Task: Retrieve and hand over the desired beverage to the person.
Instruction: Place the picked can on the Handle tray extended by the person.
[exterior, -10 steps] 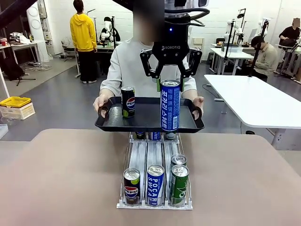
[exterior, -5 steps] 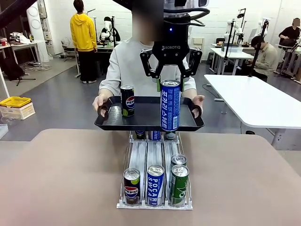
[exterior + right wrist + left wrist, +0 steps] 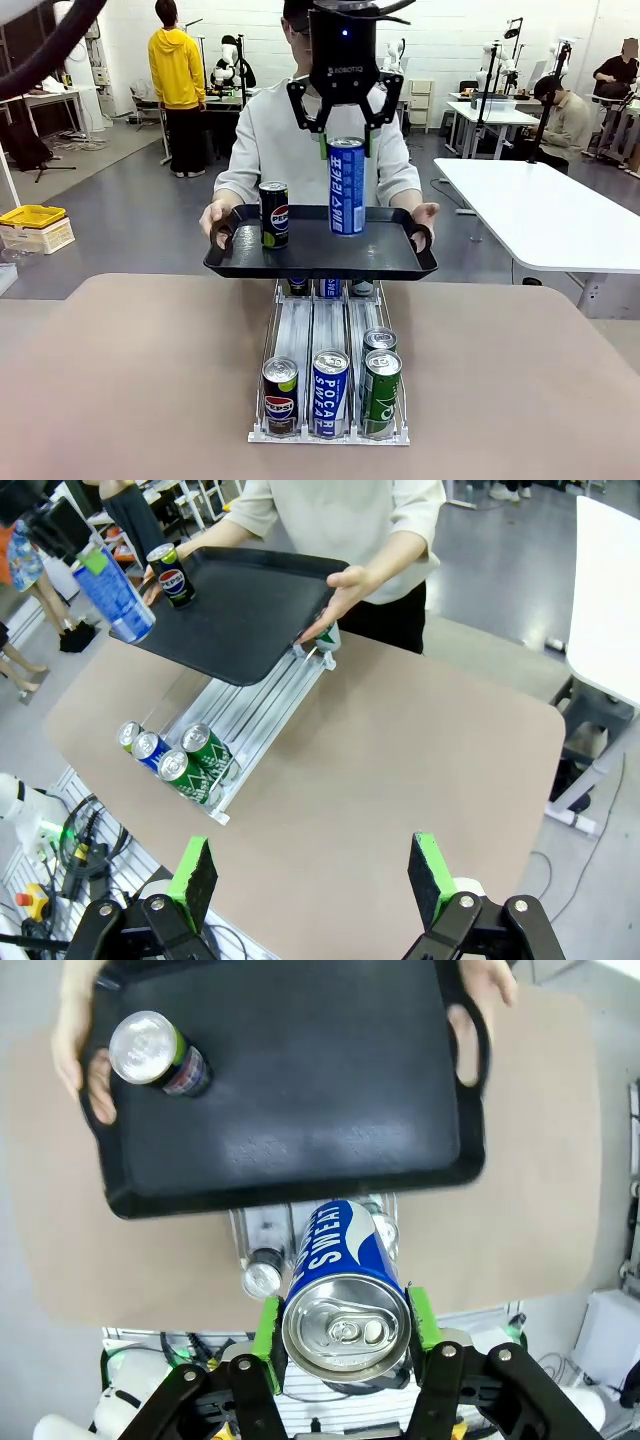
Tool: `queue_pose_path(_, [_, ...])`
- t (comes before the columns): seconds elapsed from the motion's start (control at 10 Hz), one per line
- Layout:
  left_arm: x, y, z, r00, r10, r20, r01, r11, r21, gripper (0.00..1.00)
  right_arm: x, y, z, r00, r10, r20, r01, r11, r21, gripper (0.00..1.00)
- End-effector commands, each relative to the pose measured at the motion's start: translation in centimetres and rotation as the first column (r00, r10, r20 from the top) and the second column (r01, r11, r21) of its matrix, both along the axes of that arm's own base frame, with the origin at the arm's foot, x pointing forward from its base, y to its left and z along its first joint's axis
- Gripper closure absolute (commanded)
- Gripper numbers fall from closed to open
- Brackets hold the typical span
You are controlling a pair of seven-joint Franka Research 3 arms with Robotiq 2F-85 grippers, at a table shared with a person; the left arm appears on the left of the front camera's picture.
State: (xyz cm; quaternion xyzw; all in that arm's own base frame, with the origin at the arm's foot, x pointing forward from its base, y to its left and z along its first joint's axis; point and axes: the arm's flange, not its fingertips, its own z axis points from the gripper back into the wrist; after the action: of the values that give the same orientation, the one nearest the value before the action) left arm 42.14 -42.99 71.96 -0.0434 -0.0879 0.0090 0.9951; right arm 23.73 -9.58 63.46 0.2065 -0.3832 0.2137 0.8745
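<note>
Front view, upper centre: left end effector [image 3: 346, 128], marked ROBOTIQ, clamped on blue Pocari Sweat can [image 3: 346, 187] above black tray [image 3: 320, 258] held by person [image 3: 285, 130]; Pepsi can [image 3: 273, 214] standing left on it.

Left wrist, bottom centre: "SWEAT" legible on the can.

Right wrist, bottom: right end effector [image 3: 312, 877] spread wide over the surface [image 3: 400, 770].

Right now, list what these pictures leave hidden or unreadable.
- Front view: the cans at the far end of the can rack are hidden by the black tray.
- Left wrist view: the blue can in the left gripper covers part of the rack below.
- Right wrist view: labels on the rack's cans are too small.
</note>
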Motion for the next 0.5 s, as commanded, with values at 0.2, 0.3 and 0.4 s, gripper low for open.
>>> queue_pose_path(0.2, [5.5,-0.7,-1.9,0.999,0.022,0.04,-0.023,0.999,0.035,0.42,0.1,0.1,-0.1,1.0,0.019,0.004,-0.019,1.0,0.014,0.0])
queue_pose_path(0.3, [6.3,-0.5,-3.5,0.999,0.001,0.054,-0.002,1.0,0.019,0.42,0.1,0.1,-0.1,1.0,0.019,0.004,-0.019,1.0,0.014,0.0])
queue_pose_path(0.4, [6.6,-0.1,-5.2,0.997,-0.005,0.079,0.004,1.0,0.011,0.42,0.1,0.1,-0.1,1.0,0.019,0.004,-0.019,1.0,0.014,0.0])
